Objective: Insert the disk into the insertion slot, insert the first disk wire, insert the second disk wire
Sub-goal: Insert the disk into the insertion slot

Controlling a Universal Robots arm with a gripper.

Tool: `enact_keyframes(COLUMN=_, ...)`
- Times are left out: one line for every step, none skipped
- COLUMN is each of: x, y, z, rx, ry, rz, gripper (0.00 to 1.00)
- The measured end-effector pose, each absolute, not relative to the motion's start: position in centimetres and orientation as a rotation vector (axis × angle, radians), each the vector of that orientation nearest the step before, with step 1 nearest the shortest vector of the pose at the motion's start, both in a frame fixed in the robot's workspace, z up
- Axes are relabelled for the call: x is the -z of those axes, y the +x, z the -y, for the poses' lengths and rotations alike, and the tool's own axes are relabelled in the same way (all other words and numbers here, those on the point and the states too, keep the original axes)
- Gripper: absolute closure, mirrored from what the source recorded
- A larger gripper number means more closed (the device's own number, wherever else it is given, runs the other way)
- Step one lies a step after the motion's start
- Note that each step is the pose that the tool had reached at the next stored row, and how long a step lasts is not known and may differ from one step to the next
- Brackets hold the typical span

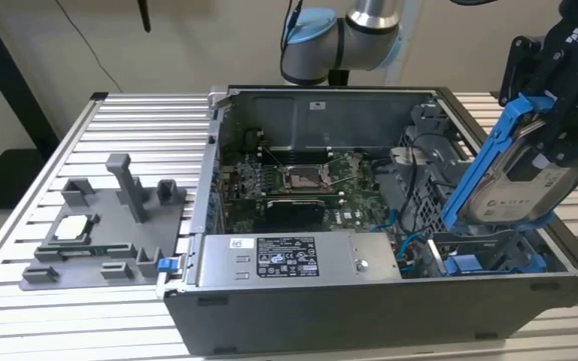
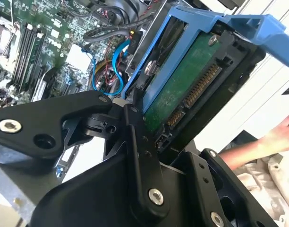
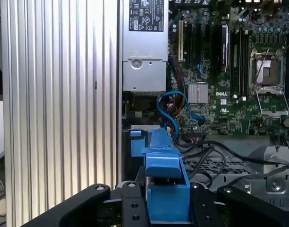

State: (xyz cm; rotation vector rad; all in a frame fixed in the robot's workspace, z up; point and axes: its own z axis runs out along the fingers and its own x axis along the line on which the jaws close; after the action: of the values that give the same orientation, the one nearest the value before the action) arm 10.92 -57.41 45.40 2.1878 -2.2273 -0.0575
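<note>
My gripper [image 1: 558, 139] is shut on the disk [image 1: 518, 174], a silver-grey drive in a bright blue carrier. It holds the disk steeply tilted over the case's corner at the exterior view's right. The carrier's lower end hangs just above the insertion slot [image 1: 490, 261], a dark cage bay with blue rails. In the second wrist view the disk's green circuit board [image 2: 182, 90] faces the camera, with a black finger [image 2: 135, 137] across its edge. In the first wrist view the blue carrier [image 3: 165, 189] sits between the jaws of my gripper [image 3: 165, 208], with the slot's blue tab [image 3: 136, 142] beyond it.
The open computer case [image 1: 369, 316] lies on a slatted metal table [image 1: 118, 316]. A grey power-supply box [image 1: 289, 259] fills the case's front and the motherboard [image 1: 309, 180] lies behind it. Blue cables [image 3: 175, 106] loop near the cage. A grey fixture plate [image 1: 98, 226] stands beside the case. A person's hand [image 2: 281, 137] rests outside it.
</note>
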Motion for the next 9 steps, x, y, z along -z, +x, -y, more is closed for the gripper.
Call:
enact_keyframes(x=-45.33, y=10.97, z=57.41, rx=0.058, ry=2.188, rz=2.227, gripper=1.00)
enact_keyframes(x=-45.24, y=11.02, z=57.41, rx=0.060, ry=2.189, rz=2.228, gripper=1.00)
enact_keyframes(x=-45.15, y=11.07, z=57.41, rx=0.061, ry=2.189, rz=2.229, gripper=1.00)
enact_keyframes(x=-45.02, y=11.12, z=57.41, rx=0.062, ry=2.190, rz=2.229, gripper=1.00)
enact_keyframes(x=-44.90, y=11.17, z=57.41, rx=0.063, ry=2.190, rz=2.230, gripper=1.00)
enact_keyframes(x=-44.77, y=11.21, z=57.41, rx=0.064, ry=2.191, rz=2.230, gripper=1.00)
enact_keyframes(x=-44.65, y=11.25, z=57.41, rx=0.065, ry=2.191, rz=2.230, gripper=1.00)
enact_keyframes(x=-44.54, y=11.28, z=57.41, rx=0.065, ry=2.191, rz=2.230, gripper=1.00)
enact_keyframes(x=-44.44, y=11.30, z=57.41, rx=0.065, ry=2.191, rz=2.230, gripper=1.00)
